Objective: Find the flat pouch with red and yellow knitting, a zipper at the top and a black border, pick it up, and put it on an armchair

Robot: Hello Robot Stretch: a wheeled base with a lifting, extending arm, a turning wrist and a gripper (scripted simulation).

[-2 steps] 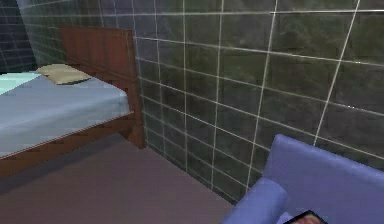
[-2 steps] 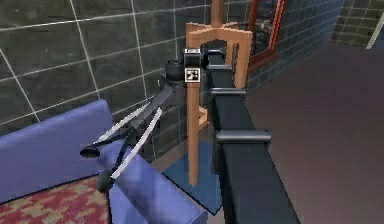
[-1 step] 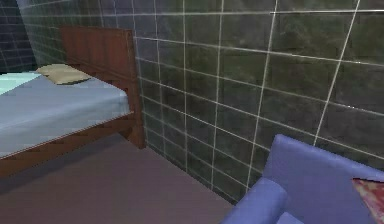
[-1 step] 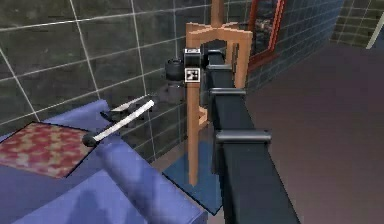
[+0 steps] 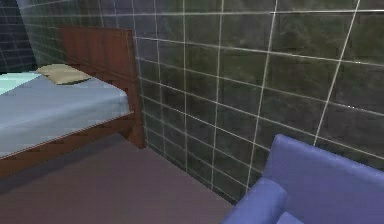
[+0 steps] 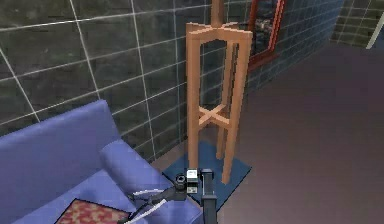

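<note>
bed [image 5: 50, 110] | tan pillow [image 5: 62, 73] | wooden stand [image 6: 218, 90] on blue mat [image 6: 193, 160] | dark tiled wall [image 5: 260, 70]

A flat, dark-edged pouch [image 6: 92, 213] with a red knitted pattern lies on the seat of a blue armchair [image 6: 60, 160], at seven o'clock in the arm side view. The same armchair [image 5: 320, 180] sits at five o'clock in the forward view.

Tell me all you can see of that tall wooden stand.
The stand is pale wood: slim upright posts joined by rails high up and a crossed brace halfway down. It stands upright on a blue mat, close to the dark tiled wall and beside the blue armchair. Its top is cut off by the picture's edge.
</note>
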